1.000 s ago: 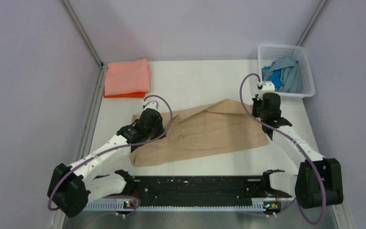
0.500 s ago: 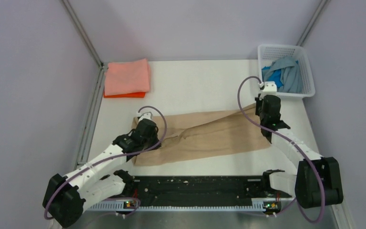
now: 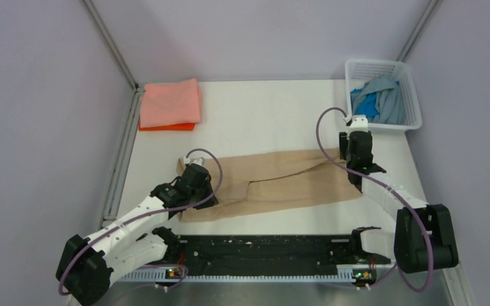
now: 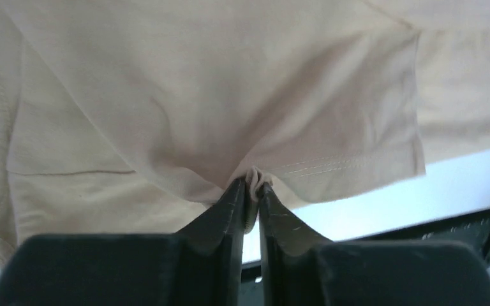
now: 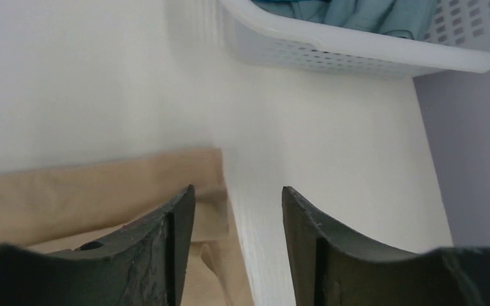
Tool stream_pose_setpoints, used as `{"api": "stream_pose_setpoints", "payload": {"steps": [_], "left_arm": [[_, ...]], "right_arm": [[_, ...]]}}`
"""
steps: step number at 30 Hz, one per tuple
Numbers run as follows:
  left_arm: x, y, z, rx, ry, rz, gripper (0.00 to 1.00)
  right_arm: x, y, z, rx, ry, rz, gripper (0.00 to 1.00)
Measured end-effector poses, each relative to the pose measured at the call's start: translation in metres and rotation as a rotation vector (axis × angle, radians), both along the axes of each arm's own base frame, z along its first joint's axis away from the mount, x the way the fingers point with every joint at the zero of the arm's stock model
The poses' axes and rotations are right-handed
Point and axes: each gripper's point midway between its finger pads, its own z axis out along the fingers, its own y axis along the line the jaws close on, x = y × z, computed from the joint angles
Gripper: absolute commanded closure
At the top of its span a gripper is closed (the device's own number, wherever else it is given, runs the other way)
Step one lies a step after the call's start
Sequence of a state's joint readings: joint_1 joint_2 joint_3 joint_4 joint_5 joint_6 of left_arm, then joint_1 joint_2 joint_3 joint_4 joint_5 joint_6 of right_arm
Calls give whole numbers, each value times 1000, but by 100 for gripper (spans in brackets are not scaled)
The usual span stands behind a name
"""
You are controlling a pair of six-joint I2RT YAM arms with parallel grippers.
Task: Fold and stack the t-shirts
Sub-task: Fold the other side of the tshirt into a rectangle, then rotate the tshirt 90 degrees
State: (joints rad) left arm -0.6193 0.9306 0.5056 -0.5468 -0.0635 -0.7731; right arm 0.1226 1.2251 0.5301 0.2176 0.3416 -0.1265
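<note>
While my left gripper point(image 4: 250, 186) is closed tight on a small bunch of the tan shirt point(image 3: 281, 182), my right gripper point(image 5: 237, 191) stands spread wide with nothing between its fingers; it has hold of no cloth at all. Ahead of my left fingertips the tan cloth fills nearly the whole wrist view, creased and drawn toward the pinch; its stitched hem point(image 4: 332, 167) runs off to the right of the pinch, and past that hem a strip of white table point(image 3: 261, 108) shows. Seen from above, the tan shirt lies as a long, low band stretched between my two hands, its left end under my left wrist and its far right corner just at my right gripper; one long fold line runs along it. Under my right gripper the corner of the tan cloth lies flat on the table, passing beneath the left finger and ending just inside the gap; the right finger is over bare table. Ahead of my right gripper and a little to its right sits the white basket point(image 3: 383, 62), with a blue shirt point(image 3: 369, 106) and a blue-grey shirt point(image 3: 388, 94) heaped inside it. Well beyond my left gripper, at the far left corner, a folded pink shirt point(image 3: 169, 102) rests on a folded orange shirt point(image 3: 166, 127); only the orange one's near edge shows.
</note>
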Motion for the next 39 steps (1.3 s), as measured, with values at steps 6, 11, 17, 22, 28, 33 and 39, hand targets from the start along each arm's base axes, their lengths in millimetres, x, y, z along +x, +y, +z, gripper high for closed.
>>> {"api": "stream_pose_setpoints", "payload": {"steps": [6,11,17,22,28,33,39], "left_arm": [[-30,-7,10,-82,62,-48,26],[-38,-6,39,-123,36,-70,1],[-2,-21,59,-148,-71,-28,1],[43,-29,25,-85,-27,103,1],[90,-32,-17,-87,87,226,1],[153,-42,-15,-161,124,283,2],[304,-89,-2,-249,47,274,1]], "right_arm": [[-39,-30,13,41,-6,-252,1],[-61,-35,27,123,-38,-350,1],[-41,25,43,398,-61,-111,1],[-27,103,22,603,61,168,1],[-34,159,-40,589,322,272,1],[-39,160,-69,612,413,210,1],[-67,184,-67,666,414,262,1]]}}
